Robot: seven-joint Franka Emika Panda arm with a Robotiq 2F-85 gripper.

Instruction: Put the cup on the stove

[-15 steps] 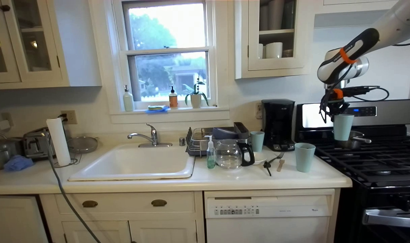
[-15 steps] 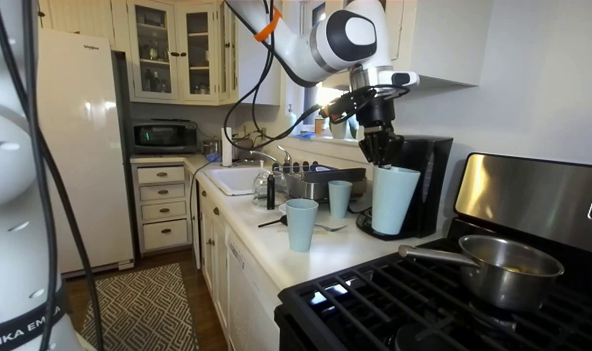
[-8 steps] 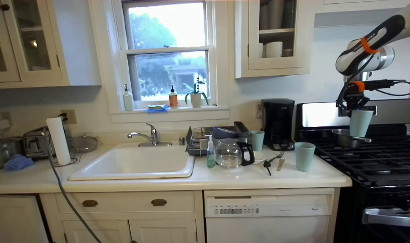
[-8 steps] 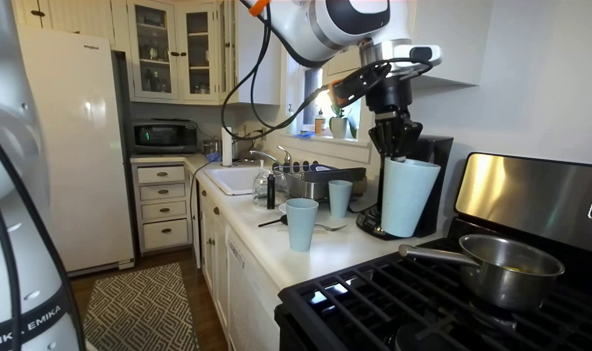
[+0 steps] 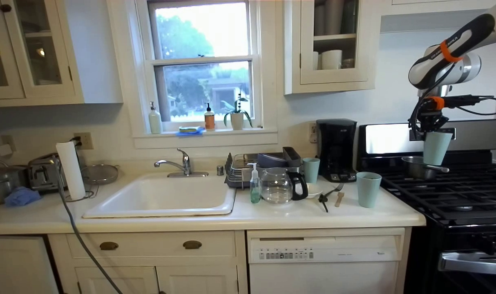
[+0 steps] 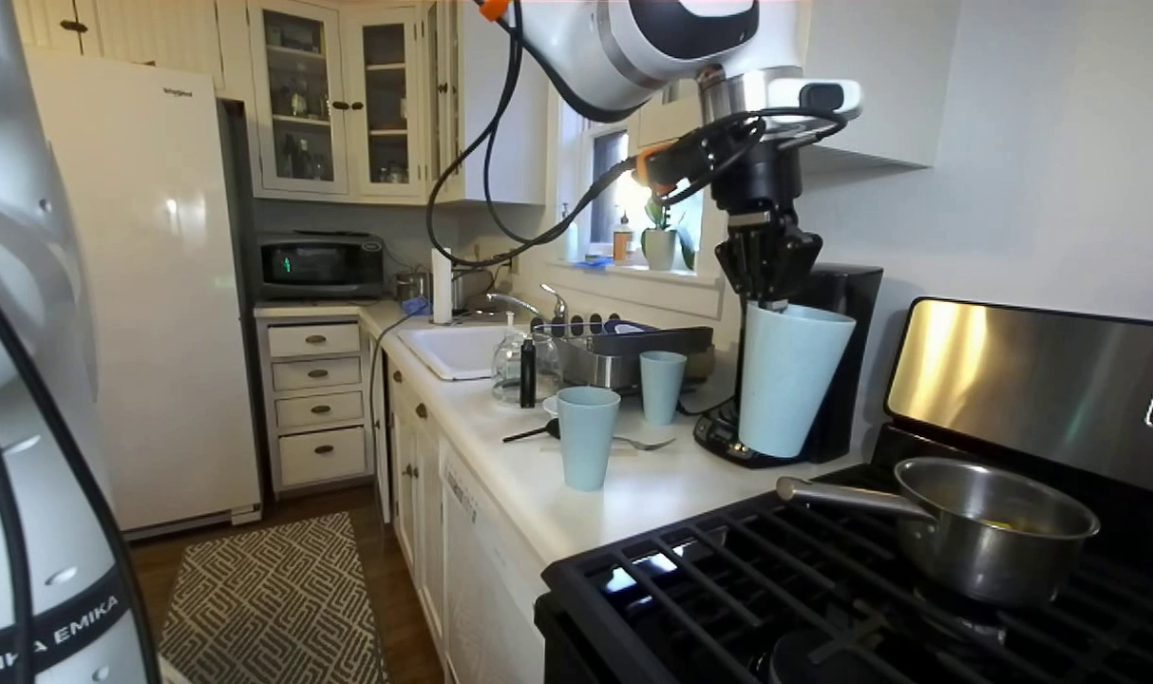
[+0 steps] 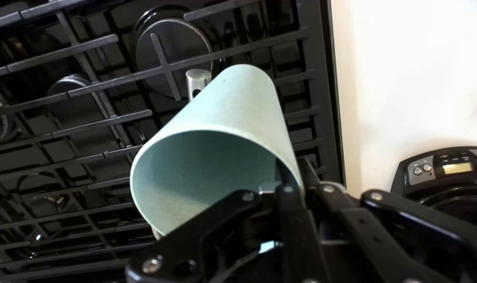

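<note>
The cup [image 5: 436,149], a pale mint-green tumbler, hangs from my gripper in the air, slightly tilted. My gripper [image 5: 428,131] is shut on its rim, with one finger inside and one outside the wall. In an exterior view the cup [image 6: 793,380] covers part of the coffee maker, and the gripper [image 6: 776,304] is above it. In the wrist view the empty-looking cup [image 7: 238,106] shows over the grates of the black stove [image 7: 81,145], with the fingers [image 7: 297,173] at its right rim. The stove [image 6: 690,579] lies below the cup, not touching it.
A steel saucepan [image 6: 994,546] stands on the stove's back grate, its handle [image 6: 852,499] pointing toward the stove's front. Two similar cups [image 5: 369,190] [image 5: 311,170], a glass jug [image 5: 276,188] and a black coffee maker [image 5: 337,151] stand on the counter. The stove's back panel [image 6: 1042,389] rises behind.
My gripper and the held cup have moved from near the counter side farther over the stove. In the last half second they have barely moved, rising very slightly.
</note>
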